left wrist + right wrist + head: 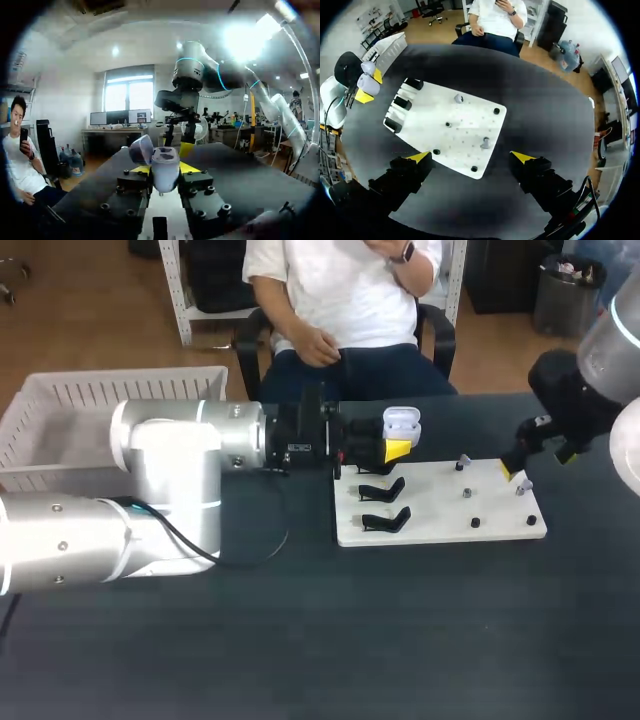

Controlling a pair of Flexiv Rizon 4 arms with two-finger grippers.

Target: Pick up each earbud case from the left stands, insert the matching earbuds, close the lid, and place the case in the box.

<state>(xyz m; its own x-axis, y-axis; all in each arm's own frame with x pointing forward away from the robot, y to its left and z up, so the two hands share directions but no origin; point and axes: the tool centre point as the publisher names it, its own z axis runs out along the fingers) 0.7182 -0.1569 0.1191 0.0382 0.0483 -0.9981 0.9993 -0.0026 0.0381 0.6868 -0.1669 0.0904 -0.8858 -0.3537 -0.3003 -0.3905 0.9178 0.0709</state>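
My left gripper is shut on a white earbud case and holds it above the far left corner of the white board. In the left wrist view the case sits between the yellow tips with its lid open. Three black stands on the board's left side are empty. Small earbuds sit on pegs on the board's right half. My right gripper hovers open over the board's far right corner. In the right wrist view an earbud lies just ahead of its spread fingertips.
A white slatted box stands at the table's far left. Black pegs dot the board. My left arm's thick body and its cable cover the table's left middle. Dark table surface lies in front of the board.
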